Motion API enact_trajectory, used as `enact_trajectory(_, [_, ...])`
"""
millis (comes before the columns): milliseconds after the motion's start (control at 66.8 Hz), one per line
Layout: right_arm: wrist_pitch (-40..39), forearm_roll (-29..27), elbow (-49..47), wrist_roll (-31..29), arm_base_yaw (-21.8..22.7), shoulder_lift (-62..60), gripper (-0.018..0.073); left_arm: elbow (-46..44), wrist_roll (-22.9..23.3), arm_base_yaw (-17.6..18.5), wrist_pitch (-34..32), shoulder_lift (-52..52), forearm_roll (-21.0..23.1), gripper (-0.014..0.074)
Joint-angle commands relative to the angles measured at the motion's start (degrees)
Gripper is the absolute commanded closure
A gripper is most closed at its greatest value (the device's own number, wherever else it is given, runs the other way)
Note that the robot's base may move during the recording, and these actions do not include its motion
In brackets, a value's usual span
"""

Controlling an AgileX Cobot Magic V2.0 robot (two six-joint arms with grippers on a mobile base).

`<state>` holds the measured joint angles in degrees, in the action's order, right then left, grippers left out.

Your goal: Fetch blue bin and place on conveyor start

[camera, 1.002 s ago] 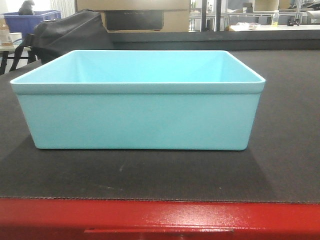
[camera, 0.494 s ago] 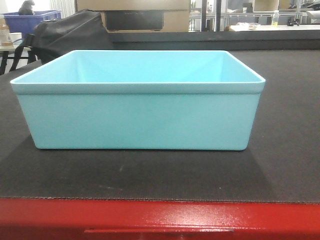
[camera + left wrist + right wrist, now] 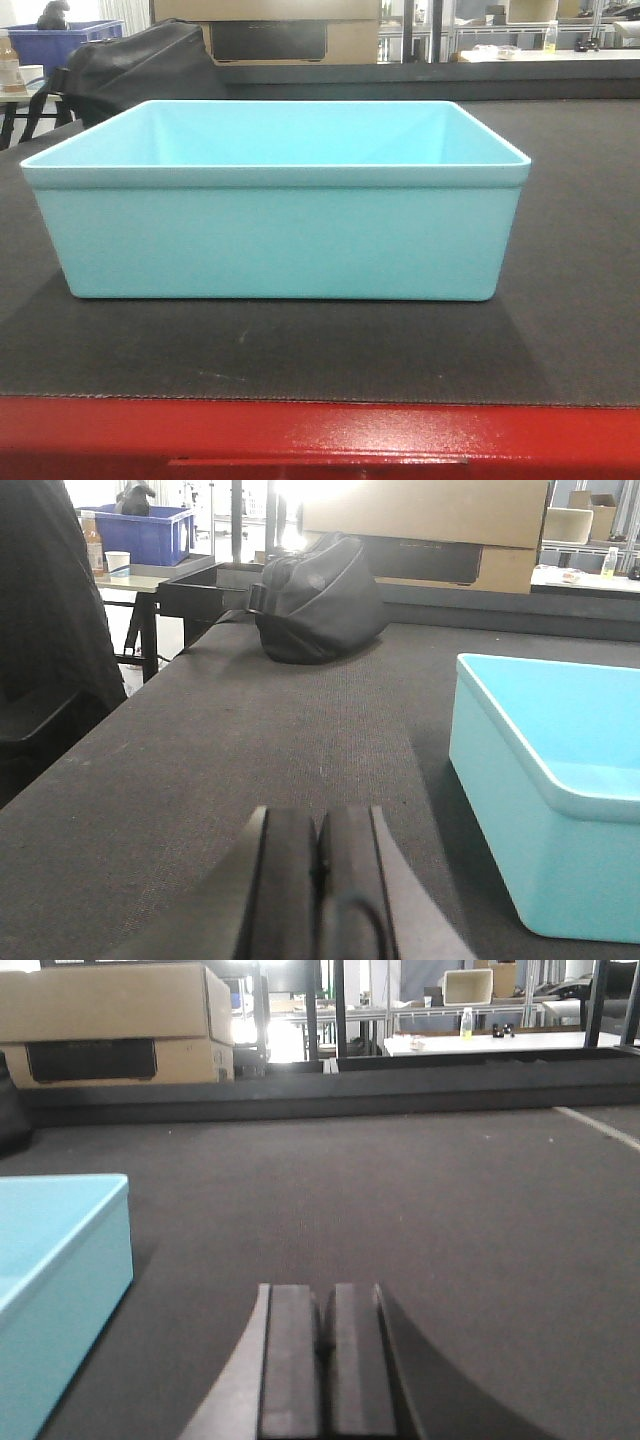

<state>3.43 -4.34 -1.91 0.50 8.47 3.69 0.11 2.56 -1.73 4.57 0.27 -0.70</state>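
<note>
The blue bin [image 3: 275, 205] sits flat on the black belt of the conveyor start [image 3: 560, 330], just behind its red front edge [image 3: 320, 435], long axis running side to side along that edge. The left gripper [image 3: 318, 865], pads pressed together and holding nothing, sits off the bin's left end; the right gripper [image 3: 326, 1345], likewise closed and empty, sits off its right end. Neither touches the bin, and neither looks clearly nearer.

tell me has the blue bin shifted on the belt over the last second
No. The blue bin keeps the same place in the front view: its base sits equally far behind the red front edge of the conveyor belt, and its corners line up as before.
</note>
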Motion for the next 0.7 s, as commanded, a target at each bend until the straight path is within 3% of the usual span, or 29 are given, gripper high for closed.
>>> enact_trajectory(0, [-2.2, -0.35, 1.91, -0.83, 0.41, -3.69, 0.0721, -0.11, -0.19, -0.29, -0.42, -0.27, 0.24, 0.0707])
enact_trajectory(688, [-0.04, 0.48, 1.91, -0.83, 0.41, -3.69, 0.0721, -0.11, -0.19, -0.29, -0.42, -0.27, 0.24, 0.0707])
